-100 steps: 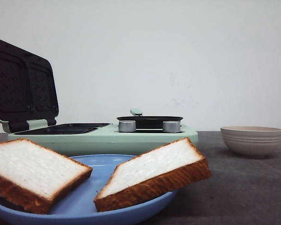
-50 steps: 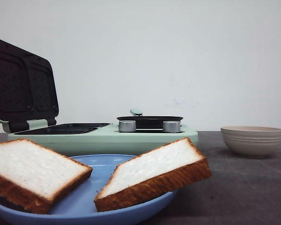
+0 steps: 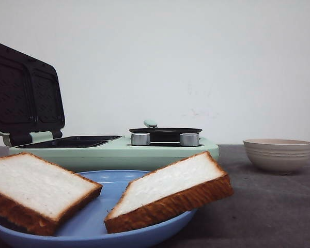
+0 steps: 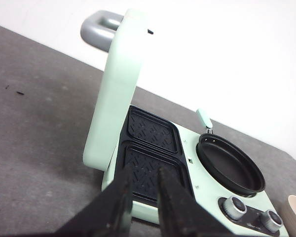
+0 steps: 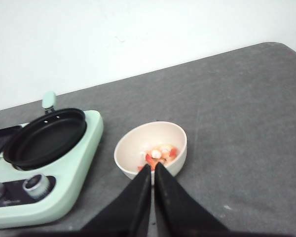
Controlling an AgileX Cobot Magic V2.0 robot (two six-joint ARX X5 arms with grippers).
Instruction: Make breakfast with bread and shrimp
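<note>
Two slices of bread lie on a blue plate (image 3: pixel 101 219) at the front: one on the left (image 3: pixel 36 188), the other (image 3: pixel 170 188) leaning over the plate's right rim. The shrimp (image 5: pixel 160 153) sits as pinkish-orange pieces in a beige bowl (image 5: pixel 130 148), which stands at the right in the front view (image 3: pixel 277 155). My right gripper (image 5: pixel 152 169) hovers just short of that bowl, shut and empty. My left gripper (image 4: pixel 144 174) hangs over the near edge of the black grill plates (image 4: pixel 153 148), its fingers a little apart with nothing between them. Neither gripper shows in the front view.
A mint-green breakfast maker (image 3: pixel 113 152) stands behind the plate with its lid (image 3: pixel 26 93) raised at the left. Its round black pan (image 4: pixel 229 165) sits on the right half, above two silver knobs (image 3: pixel 140 139). The table is dark grey, with a white wall behind it.
</note>
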